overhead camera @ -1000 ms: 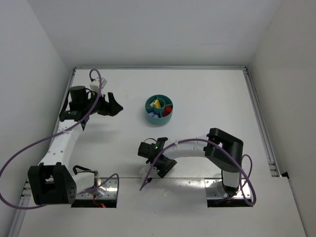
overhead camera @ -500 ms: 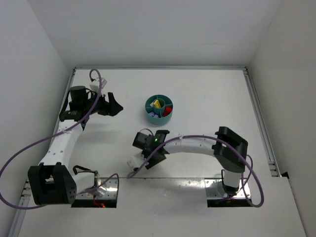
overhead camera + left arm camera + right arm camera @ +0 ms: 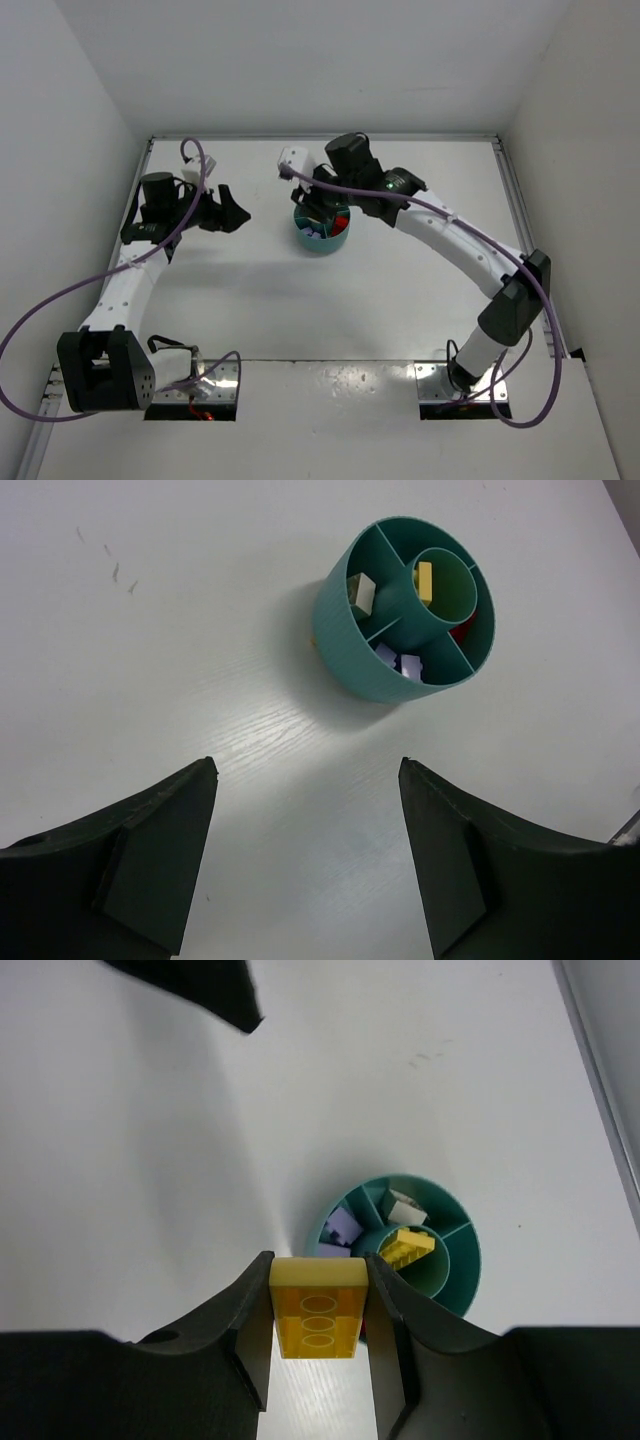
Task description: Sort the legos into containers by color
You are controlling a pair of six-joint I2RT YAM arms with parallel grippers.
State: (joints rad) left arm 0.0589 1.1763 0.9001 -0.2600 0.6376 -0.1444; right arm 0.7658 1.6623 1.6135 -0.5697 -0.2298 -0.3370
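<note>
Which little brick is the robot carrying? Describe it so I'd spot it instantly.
Find the round teal dish on the white table; the right gripper hangs over it. Clamped between its fingers is a yellow brick, held in the air, unlike the other yellow brick lying in the dish's central cup.

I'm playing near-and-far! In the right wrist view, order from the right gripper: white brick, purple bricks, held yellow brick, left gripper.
1. Held yellow brick, inside right gripper
2. Purple bricks, left in dish
3. White brick, dish's back
4. Left gripper, top left
</note>
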